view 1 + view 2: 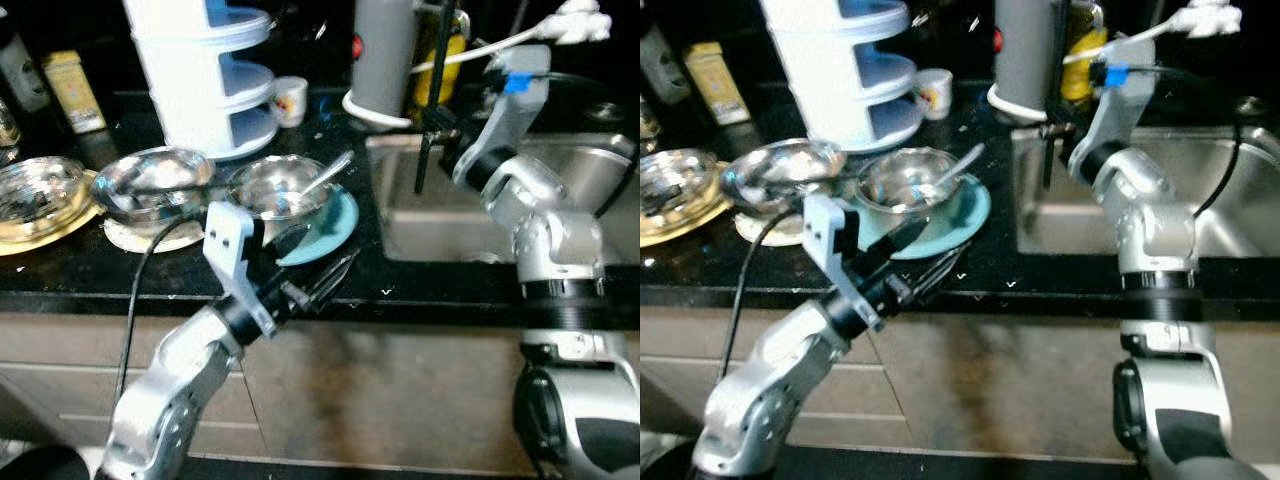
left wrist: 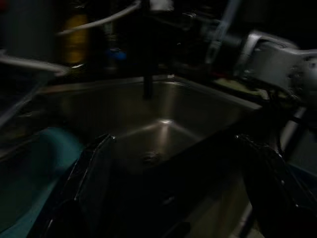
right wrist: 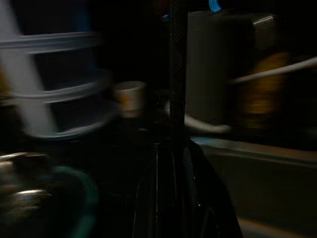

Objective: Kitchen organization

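Left arm: the left gripper [image 1: 330, 280] was held nearest the camera, out over the front edge of the black counter [image 1: 420, 285], beside the teal plate [image 1: 335, 225]. In the left wrist view its two fingers [image 2: 94, 163] were spread wide with nothing between them, pointed across toward the sink. This was judged a ready pose for taking up a dish.

Right arm: the right gripper [image 1: 425, 160] was raised over the left rim of the sink [image 1: 450, 215], fingers pointing roughly level. In the right wrist view they appeared drawn together on a long thin black rod, though the picture was dark and blurred.

Sink: the steel basin was seen bare around its drain [image 2: 151, 157], so it was judged the likely place for the dishes.

White tiered stand [image 1: 205, 70]: set at the back of the counter, with a small cup [image 1: 288, 100] beside it.

Dishes to be sorted: a steel bowl [image 1: 275, 185] with a spoon [image 1: 325, 175] leaning in it was set on the teal plate; a second steel bowl [image 1: 155, 180] was set on a pale mat just to its left; a glass dish [image 1: 35, 190] rested on a yellow plate further left. All were untouched, so the tidying was judged barely begun.

Grey cylinder [image 1: 385, 50]: stood behind the sink's corner, well apart from the left gripper.
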Robot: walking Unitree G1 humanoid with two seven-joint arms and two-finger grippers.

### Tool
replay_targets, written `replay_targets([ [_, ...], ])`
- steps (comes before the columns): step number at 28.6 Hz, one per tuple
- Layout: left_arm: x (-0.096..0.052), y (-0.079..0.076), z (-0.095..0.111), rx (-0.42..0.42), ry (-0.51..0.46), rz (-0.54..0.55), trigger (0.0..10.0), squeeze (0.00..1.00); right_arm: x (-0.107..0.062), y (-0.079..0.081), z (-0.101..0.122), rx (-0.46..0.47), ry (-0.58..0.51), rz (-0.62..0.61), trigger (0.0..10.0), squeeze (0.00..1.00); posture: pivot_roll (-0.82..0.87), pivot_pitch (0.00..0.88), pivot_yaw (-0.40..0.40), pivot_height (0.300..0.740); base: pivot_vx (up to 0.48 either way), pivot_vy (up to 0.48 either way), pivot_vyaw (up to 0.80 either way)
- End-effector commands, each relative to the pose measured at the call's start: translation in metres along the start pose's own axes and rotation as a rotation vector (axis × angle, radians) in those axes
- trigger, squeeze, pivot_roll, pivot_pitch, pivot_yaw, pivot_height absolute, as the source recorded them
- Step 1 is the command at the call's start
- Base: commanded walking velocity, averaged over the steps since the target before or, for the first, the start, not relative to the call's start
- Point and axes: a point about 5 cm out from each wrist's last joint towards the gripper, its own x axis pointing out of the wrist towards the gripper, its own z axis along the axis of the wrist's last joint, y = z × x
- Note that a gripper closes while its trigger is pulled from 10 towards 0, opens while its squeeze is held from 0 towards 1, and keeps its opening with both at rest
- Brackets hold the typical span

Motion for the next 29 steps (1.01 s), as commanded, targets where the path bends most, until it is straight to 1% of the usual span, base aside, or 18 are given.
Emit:
replay_targets([
  [1,0.000,0.003,0.000,0.006,0.004,0.021,10.0,0.00,0.002,0.008,-0.002,-0.050,0.008,0.018,10.0,0.00,0.04,0.000,-0.010,0.740,0.000,-0.360,0.00],
  [2,0.000,0.003,0.000,0.006,0.004,0.021,10.0,0.00,0.002,0.008,-0.002,-0.050,0.008,0.018,10.0,0.00,0.04,0.000,-0.010,0.740,0.000,-0.360,0.00],
  [3,0.000,0.005,-0.001,-0.003,-0.003,0.038,10.0,0.00,0.003,0.010,-0.005,-0.074,0.026,0.016,10.0,0.00,0.04,0.000,-0.011,0.740,0.000,0.000,0.00],
  [5,0.001,0.007,-0.001,-0.005,-0.008,0.054,10.0,0.00,0.006,0.014,-0.012,-0.146,0.064,0.008,10.0,0.00,0.04,0.000,-0.011,0.740,0.000,0.000,0.00],
  [6,0.001,0.007,-0.001,-0.005,-0.008,0.054,10.0,0.00,0.006,0.014,-0.012,-0.146,0.064,0.008,10.0,0.00,0.04,0.000,-0.011,0.740,0.000,0.000,0.00],
  [7,0.001,0.007,-0.001,-0.004,-0.010,0.054,10.0,0.00,0.008,0.017,-0.017,-0.200,0.097,0.002,10.0,0.00,0.04,0.000,-0.011,0.740,0.000,0.000,0.00],
  [9,0.001,0.006,0.000,-0.001,-0.014,0.051,10.0,0.00,0.011,0.021,-0.028,-0.268,0.155,-0.006,10.0,0.00,0.04,0.000,-0.011,0.740,0.000,0.000,0.00],
  [10,0.001,0.006,0.000,-0.001,-0.014,0.051,10.0,0.00,0.011,0.021,-0.028,-0.268,0.155,-0.006,10.0,0.00,0.04,0.000,-0.011,0.740,0.000,0.000,0.00],
  [12,0.003,0.005,0.000,0.001,-0.018,0.050,10.0,0.00,0.014,0.023,-0.045,-0.367,0.255,-0.030,10.0,0.00,0.04,0.000,-0.012,0.740,0.000,0.000,0.00],
  [13,0.003,0.005,0.000,0.001,-0.018,0.050,10.0,0.00,0.014,0.023,-0.045,-0.367,0.255,-0.030,10.0,0.00,0.04,0.000,-0.012,0.740,0.000,0.000,0.00],
  [14,0.003,0.005,0.000,0.002,-0.020,0.052,10.0,0.00,0.014,0.021,-0.055,-0.422,0.316,-0.044,10.0,0.00,0.05,0.000,-0.015,0.740,0.000,0.000,0.00],
  [15,0.003,0.006,0.000,0.006,-0.018,0.058,10.0,0.00,0.013,0.016,-0.066,-0.430,0.396,-0.078,10.0,0.00,0.05,0.000,-0.015,0.740,0.000,0.000,0.00],
  [16,0.002,0.007,0.000,0.008,-0.016,0.062,10.0,0.00,0.011,0.012,-0.072,-0.426,0.446,-0.101,10.0,0.00,0.05,0.000,-0.015,0.740,0.000,0.000,0.00],
  [19,0.000,0.008,0.001,0.012,-0.017,0.071,10.0,0.00,0.007,0.001,-0.079,-0.424,0.504,-0.157,10.0,0.00,0.05,0.000,-0.017,0.740,0.000,0.000,0.00],
  [20,-0.001,0.008,0.001,0.014,-0.016,0.074,10.0,0.00,0.006,0.000,-0.081,-0.434,0.513,-0.155,10.0,0.00,0.05,0.000,-0.016,0.740,0.000,0.000,0.00],
  [22,-0.001,0.009,0.001,0.016,-0.013,0.078,10.0,0.00,0.004,0.000,-0.086,-0.453,0.538,-0.142,10.0,0.00,0.05,0.000,-0.013,0.740,0.000,0.000,0.00],
  [25,0.000,0.008,0.000,0.017,-0.011,0.075,10.0,0.00,0.002,0.005,-0.096,-0.419,0.579,-0.095,10.0,0.00,0.05,0.000,-0.009,0.740,0.000,0.000,0.00],
  [29,0.001,0.007,-0.001,0.019,-0.004,0.072,10.0,0.00,-0.001,0.007,-0.105,-0.405,0.604,-0.082,10.0,0.00,0.05,0.000,-0.007,0.740,0.000,0.000,0.00],
])
